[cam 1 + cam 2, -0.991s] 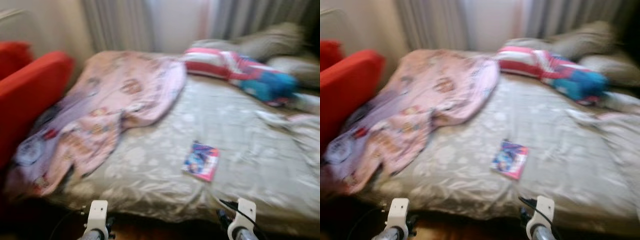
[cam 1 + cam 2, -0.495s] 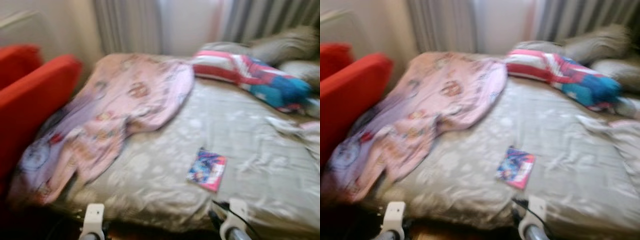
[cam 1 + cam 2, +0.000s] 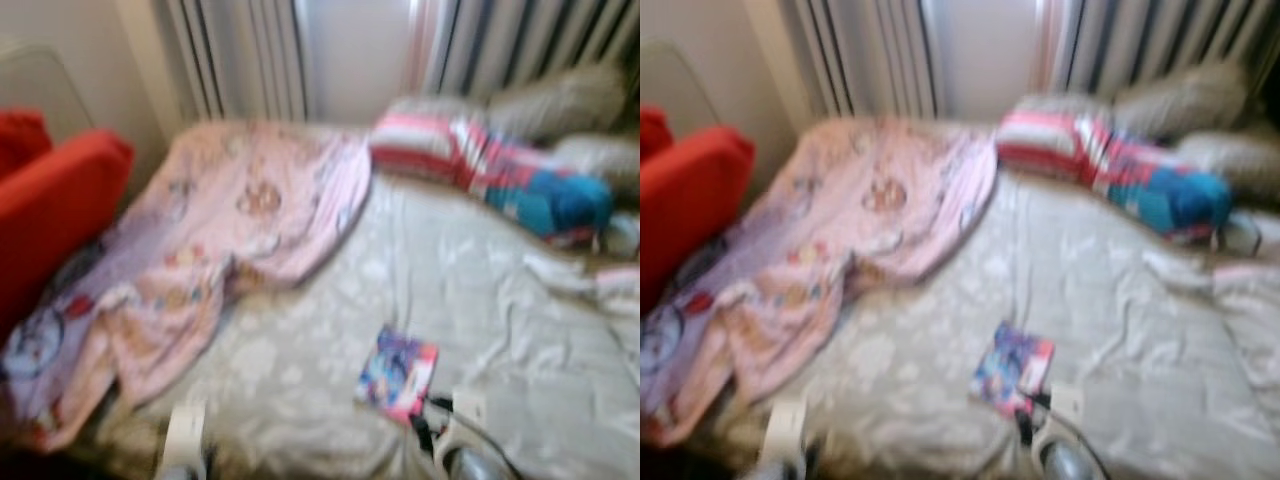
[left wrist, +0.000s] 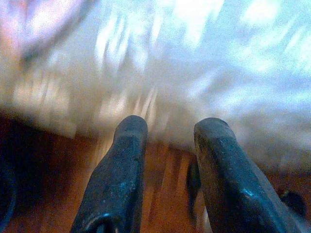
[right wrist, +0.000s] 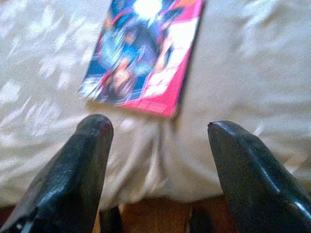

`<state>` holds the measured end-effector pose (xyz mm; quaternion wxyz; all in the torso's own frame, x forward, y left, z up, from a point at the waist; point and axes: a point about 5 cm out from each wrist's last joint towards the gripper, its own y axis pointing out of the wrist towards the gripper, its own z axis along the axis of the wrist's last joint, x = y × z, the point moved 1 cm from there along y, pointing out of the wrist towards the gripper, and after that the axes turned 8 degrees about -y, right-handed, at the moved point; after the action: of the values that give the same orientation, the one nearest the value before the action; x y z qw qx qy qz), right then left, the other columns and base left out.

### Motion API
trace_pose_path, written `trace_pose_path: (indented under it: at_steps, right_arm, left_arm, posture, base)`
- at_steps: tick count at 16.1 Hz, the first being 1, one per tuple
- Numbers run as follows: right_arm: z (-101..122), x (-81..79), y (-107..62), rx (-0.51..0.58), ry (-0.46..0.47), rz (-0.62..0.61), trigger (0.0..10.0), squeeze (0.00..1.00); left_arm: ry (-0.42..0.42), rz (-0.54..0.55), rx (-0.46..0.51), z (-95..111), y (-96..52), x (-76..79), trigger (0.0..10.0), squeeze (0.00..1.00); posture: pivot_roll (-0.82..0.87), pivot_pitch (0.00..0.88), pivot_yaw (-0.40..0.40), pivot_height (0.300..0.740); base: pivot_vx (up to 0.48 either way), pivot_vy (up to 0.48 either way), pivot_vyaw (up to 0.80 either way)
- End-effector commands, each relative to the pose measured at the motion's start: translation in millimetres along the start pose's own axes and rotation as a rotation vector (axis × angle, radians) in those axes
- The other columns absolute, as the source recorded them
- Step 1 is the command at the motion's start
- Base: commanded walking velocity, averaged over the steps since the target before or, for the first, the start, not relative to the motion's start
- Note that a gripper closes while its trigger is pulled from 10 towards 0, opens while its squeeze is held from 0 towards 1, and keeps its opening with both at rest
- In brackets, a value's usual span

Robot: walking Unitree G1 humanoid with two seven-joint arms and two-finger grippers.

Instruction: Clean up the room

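My right gripper [image 5: 158, 131], jaws spread, lines up on the glossy pink-and-blue booklet [image 5: 146, 53] lying flat on the beige bed [image 3: 480, 300]; left gripper [image 4: 167, 131] idle, spread.

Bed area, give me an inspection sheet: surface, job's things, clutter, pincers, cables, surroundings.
Surface: bed with a rumpled pale patterned cover, blurred in the head views.
Job's things: booklet with a pink and blue cover, flat near the bed's front edge; pink blanket spread over the bed's left side, hanging off the edge.
Clutter: striped red, white and blue bundle and grey pillows at the far end.
Pincers: right pincer open, just short of the booklet; left pincer open at the bed's edge above wooden floor.
Cables: dark cable by the right arm.
Surroundings: red armchair on the left; curtains behind.
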<state>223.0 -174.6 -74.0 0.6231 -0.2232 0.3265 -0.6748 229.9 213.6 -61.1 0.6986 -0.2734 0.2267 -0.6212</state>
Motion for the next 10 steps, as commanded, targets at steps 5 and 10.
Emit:
trace_pose_path:
  at_steps: [5,10]
  right_arm:
    - [-6,9.9,-2.5,-0.016,0.013,-0.034,10.0,0.00]
    - [-9,8.5,-3.3,-0.014,0.029,-0.031,10.0,0.00]
  left_arm:
    - [-0.006,-0.013,0.000,-3,-0.9,3.1,10.0,0.00]
    - [-0.006,-0.033,0.031,6,1.7,8.4,10.0,0.00]
  posture:
    - [0.14,0.000,0.021,0.740]
    - [0.14,0.000,0.025,0.740]
  base:
    - [0.000,0.000,0.00]
    - [0.000,0.000,0.00]
